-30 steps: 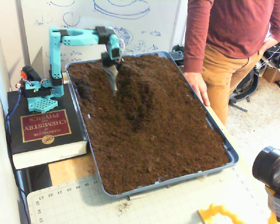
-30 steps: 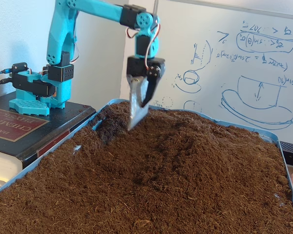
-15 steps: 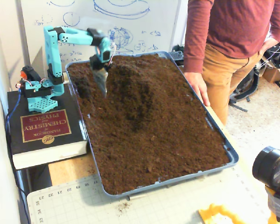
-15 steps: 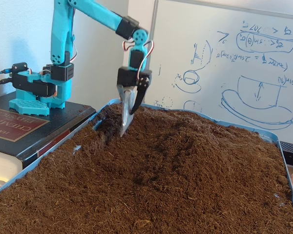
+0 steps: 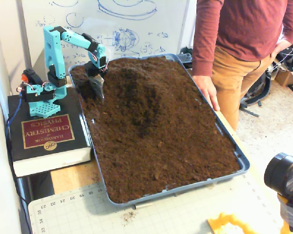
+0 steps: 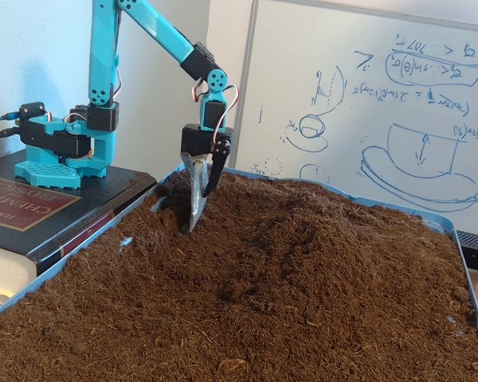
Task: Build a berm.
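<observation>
A blue tray [image 5: 241,163] is filled with loose dark brown soil. The berm [image 5: 139,80] is a raised mound with sloping sides at the far middle of the tray; it also shows in a fixed view [image 6: 303,227]. My teal arm stands on a book at the left. My gripper [image 5: 97,90] points down at the tray's far left corner, to the left of the mound. In a fixed view the gripper [image 6: 200,208] has a long grey blade-like finger [image 6: 193,199] with its tip in the soil. The short black finger rests against it. Nothing shows between them.
A person in a red sweater stands at the tray's right side with a hand [image 5: 207,90] on the rim. A thick book [image 5: 44,136] carries the arm's base. A whiteboard [image 6: 366,103] stands behind. A cutting mat [image 5: 161,214] and a camera [image 5: 285,178] are in front.
</observation>
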Controlling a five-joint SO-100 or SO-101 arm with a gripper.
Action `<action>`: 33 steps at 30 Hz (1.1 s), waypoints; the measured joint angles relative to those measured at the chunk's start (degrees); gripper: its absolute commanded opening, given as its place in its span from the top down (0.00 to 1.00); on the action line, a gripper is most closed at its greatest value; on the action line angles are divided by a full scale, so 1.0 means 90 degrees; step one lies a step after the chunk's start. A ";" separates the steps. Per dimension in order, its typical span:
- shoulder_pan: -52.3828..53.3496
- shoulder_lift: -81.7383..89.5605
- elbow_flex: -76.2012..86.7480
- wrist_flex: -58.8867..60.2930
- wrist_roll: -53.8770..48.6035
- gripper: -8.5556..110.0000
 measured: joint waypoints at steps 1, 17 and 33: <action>-0.0078 0.0000 0.0000 -0.0088 0.0137 0.92; -0.0225 -0.2080 -0.1709 -0.0977 0.0664 0.92; -0.0039 -0.2920 -0.2754 -0.0830 0.0664 0.93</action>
